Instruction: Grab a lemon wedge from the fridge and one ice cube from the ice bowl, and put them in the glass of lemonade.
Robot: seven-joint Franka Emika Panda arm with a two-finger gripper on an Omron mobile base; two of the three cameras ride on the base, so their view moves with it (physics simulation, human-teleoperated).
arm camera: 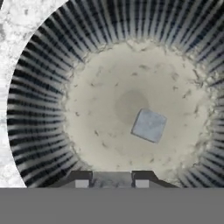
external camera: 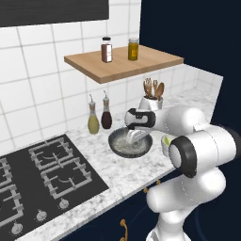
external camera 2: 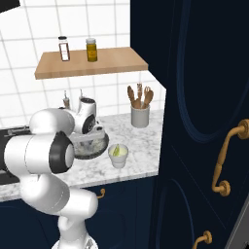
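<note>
ice bowl (arm camera: 39, 109): ribbed dark wall, pale floor, one grey ice cube (arm camera: 149, 125) loose on it | gripper (arm camera: 112, 180): over the bowl, fingers partly closed on a second pale cube between the tips | glass of lemonade (external camera 2: 118, 155): just beside the bowl, lemon wedge (external camera 2: 115, 150) inside | holder (external camera 2: 140, 116): wooden utensils | shelf jars (external camera: 107, 50): labels unreadable

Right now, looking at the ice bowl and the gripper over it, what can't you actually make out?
- Hand view: whether the pale grey block between the gripper tips is held; the bottom edge cuts it off.
- Left base view: the small whitish glass of lemonade, mostly behind the arm.
- Right base view: inside of the dark speckled ice bowl, blocked by the arm.
</note>
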